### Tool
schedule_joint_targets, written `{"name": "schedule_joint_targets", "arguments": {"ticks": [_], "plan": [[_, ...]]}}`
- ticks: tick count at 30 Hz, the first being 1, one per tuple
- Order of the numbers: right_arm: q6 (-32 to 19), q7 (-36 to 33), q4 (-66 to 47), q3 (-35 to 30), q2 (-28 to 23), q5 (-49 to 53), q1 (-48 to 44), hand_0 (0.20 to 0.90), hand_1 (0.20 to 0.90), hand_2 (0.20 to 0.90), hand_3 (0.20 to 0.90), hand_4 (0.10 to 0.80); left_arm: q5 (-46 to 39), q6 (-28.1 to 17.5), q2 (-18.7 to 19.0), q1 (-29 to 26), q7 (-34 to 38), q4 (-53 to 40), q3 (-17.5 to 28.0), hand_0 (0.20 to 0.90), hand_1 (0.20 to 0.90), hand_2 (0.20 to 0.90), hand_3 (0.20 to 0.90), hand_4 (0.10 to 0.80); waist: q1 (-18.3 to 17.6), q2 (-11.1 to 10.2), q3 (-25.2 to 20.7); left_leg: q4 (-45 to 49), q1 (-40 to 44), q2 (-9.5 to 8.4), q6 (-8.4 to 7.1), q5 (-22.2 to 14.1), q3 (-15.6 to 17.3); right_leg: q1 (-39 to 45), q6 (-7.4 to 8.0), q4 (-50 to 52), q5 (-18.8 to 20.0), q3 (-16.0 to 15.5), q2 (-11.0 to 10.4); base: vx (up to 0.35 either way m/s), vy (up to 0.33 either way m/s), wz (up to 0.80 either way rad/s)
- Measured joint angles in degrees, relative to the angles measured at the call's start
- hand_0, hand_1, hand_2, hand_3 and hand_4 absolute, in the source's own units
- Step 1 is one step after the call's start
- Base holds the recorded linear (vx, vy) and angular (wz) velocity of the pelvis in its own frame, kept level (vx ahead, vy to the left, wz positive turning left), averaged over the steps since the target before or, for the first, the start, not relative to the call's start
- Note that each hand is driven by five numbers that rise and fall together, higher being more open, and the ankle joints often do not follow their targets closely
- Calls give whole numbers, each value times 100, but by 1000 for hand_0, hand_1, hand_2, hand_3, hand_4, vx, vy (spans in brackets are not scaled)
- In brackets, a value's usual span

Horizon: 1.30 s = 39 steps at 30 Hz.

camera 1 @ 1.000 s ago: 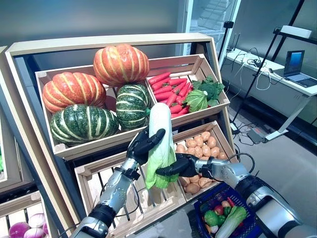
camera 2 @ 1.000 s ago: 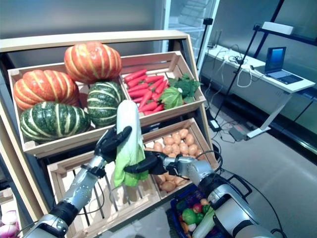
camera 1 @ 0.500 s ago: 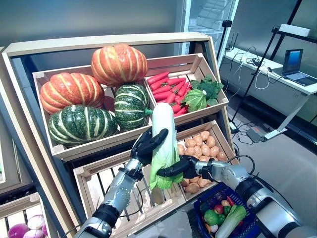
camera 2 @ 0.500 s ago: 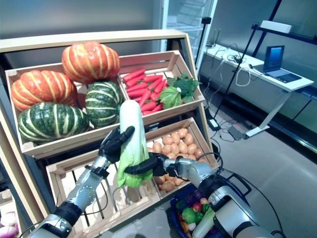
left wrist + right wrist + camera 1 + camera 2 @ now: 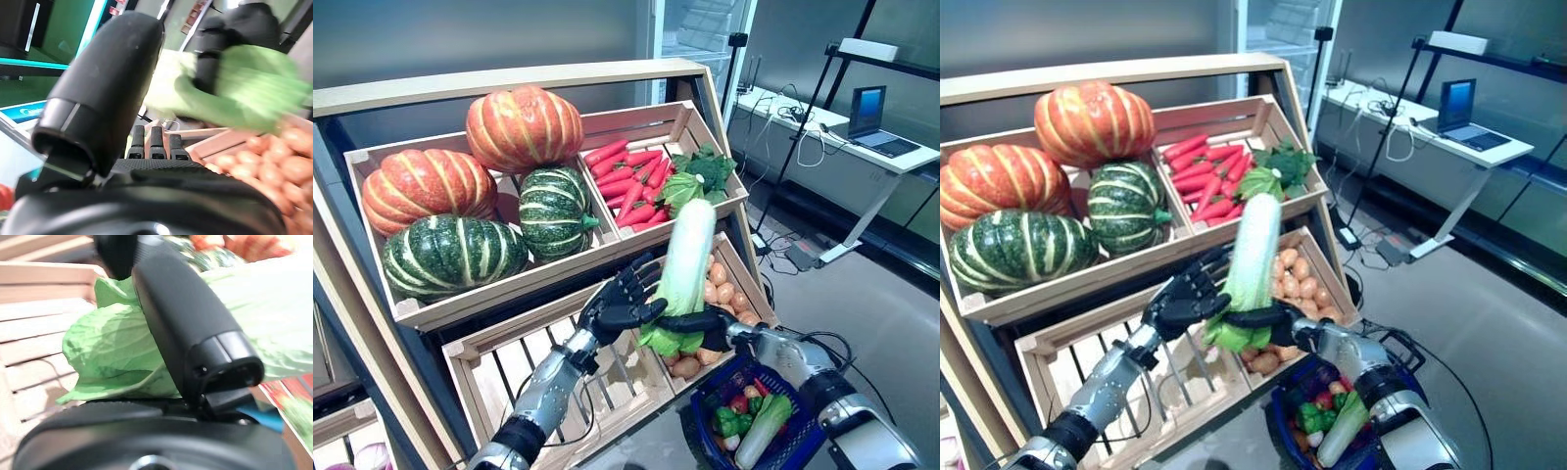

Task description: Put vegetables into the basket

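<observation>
From the head cameras I see the cabbage (image 5: 682, 266) held upright, tilted a little, in front of the lower crates. My right hand (image 5: 697, 321) is wrapped round its green leafy base, thumb and fingers curled on it. My left hand (image 5: 620, 304) sits just beside the cabbage on its other side, fingers spread and relaxed; I cannot tell from here whether they touch the leaves.

The right wrist view gives me what the head cameras do not: crumpled green leaves (image 5: 117, 352) pressed right against the palm, with the thumb (image 5: 188, 323) lying across them. The left wrist view shows that hand's own fingers (image 5: 157, 142) straight and holding nothing, with the green leaves past them and the right hand's dark fingers clasped over the leaves. It also shows the potatoes (image 5: 274, 156) beyond the cabbage.

Only the head cameras show the basket (image 5: 778, 452). It sits below and behind my right hand, near the forearm, already holding a second cabbage and other vegetables. The held cabbage is well above it and not over it. Pumpkins (image 5: 519, 127) and carrots (image 5: 631, 181) fill the upper crates above both hands.
</observation>
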Motion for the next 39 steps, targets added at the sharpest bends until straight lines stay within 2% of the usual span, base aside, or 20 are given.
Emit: {"name": "schedule_joint_targets", "arguments": {"ticks": [6,13,18,20,21,24,26,28,30,32,34,37,39], "plan": [[-291,-77,315,-328,-199,5,472,300,300,300,300,400,136,2,191,0,106,-8,111,900,900,900,900,800,-18,4,3,-2,18,3,5,-3,64,-24,-1,-2,29,78,4,6,-7,-6],[-632,-311,562,-712,-134,-30,1387,300,300,300,300,400,226,-13,256,128,297,-3,780,900,900,900,900,800,-50,19,14,-4,15,0,26,-21,206,-99,5,-3,64,216,2,17,-16,-11],[-1316,-894,759,-1112,-130,-278,1789,300,300,300,300,400,369,-37,333,470,494,11,1210,900,900,900,900,800,-172,93,80,-7,12,-3,43,-35,314,-181,12,-6,108,364,2,-1,-24,-14],[-1628,-1293,765,-1136,-149,-287,1754,300,300,300,300,400,376,-69,349,455,636,41,1299,900,900,900,900,800,-176,120,189,151,-199,9,66,-52,387,-473,1,217,101,479,-16,-363,-92,-24],[-1764,-1461,776,-1150,-149,-285,1653,300,300,300,300,400,375,-116,390,322,724,50,1301,900,900,900,900,800,-184,93,349,380,-439,14,96,-83,363,-708,-18,430,73,488,-48,-403,-95,-14],[-1903,-1893,1019,-1190,-146,-272,1027,300,300,300,300,400,338,-274,527,-295,913,177,1284,900,900,900,900,800,-208,28,953,1691,-1445,168,121,-493,366,-1661,-106,1568,-202,488,-140,-404,-99,-9],[-2003,-2150,1184,-1283,-155,-260,568,300,300,300,300,400,316,-368,612,-813,1103,316,1276,900,900,900,900,800,-244,11,1403,2836,-2176,300,170,-941,298,-2382,-185,2743,-647,450,-279,-238,-51,5],[-2065,-2321,1393,-1354,-164,-251,260,300,300,300,300,400,295,-451,630,-1083,1241,436,1250,900,900,900,900,800,-318,35,1628,3693,-2722,366,210,-1299,182,-2914,-253,3648,-1046,453,-448,-167,-21,14],[-2109,-2476,1641,-1362,-261,-219,-12,300,300,300,300,400,140,-550,648,-1294,1291,500,1077,900,900,900,900,800,-321,125,1787,4291,-3234,385,222,-1472,9,-3389,-242,4219,-1236,480,-520,-137,-13,15],[-2127,-2526,1866,-1364,-382,-215,-283,300,300,300,300,400,95,-614,658,-1467,1294,503,1004,900,900,900,900,800,-324,163,1939,4570,-3649,361,246,-1489,-42,-3802,-271,4569,-1277,490,-611,-122,-12,16],[-2130,-2554,2113,-1403,-506,-216,-592,300,300,300,300,400,85,-630,723,-1663,1291,503,930,900,900,900,900,800,-309,194,2267,5058,-4008,339,267,-1568,-104,-4171,-322,5109,-1453,506,-726,-114,-7,14],[-2131,-2630,2222,-1483,-619,-221,-798,300,300,300,300,400,77,-636,788,-1698,1272,514,850,900,900,900,900,800,-317,260,2361,5609,-4564,315,294,-1719,-167,-4735,-342,5711,-1638,527,-869,-122,-1,7],[-2138,-2742,2455,-1493,-736,-244,-1139,300,300,300,300,400,-96,-651,865,-1790,1247,536,775,900,900,900,900,800,-312,292,2393,6249,-5088,273,309,-1963,-270,-5273,-363,6370,-1878,630,-976,-64,5,6]]}}
